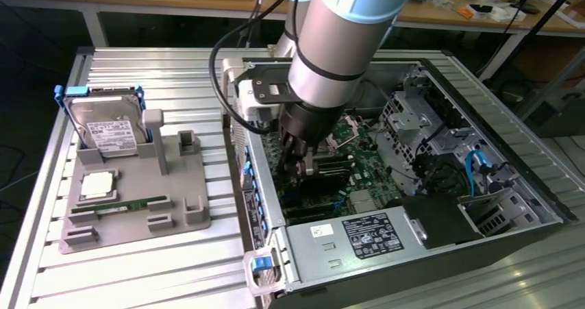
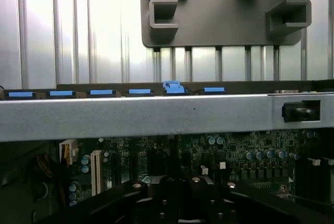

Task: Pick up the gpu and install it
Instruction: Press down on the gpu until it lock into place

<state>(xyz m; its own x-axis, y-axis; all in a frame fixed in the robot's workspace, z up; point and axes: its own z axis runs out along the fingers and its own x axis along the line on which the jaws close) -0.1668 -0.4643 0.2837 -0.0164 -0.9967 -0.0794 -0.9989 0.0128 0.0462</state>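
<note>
**One card, deep inside the case**

One arm [image 1: 343, 42] reached down into the open computer case [image 1: 512, 138], near its side wall facing the grey parts holder [image 1: 137, 206]. The gpu [image 1: 325, 179] stood on edge over the motherboard [image 1: 366, 151], just under the gripper [image 1: 302, 159], which seemed clamped on its top edge, though I couldn't tell for certain. Seating it well, I'd judge, meant keeping the card square to its slot and pressing straight down.
</note>
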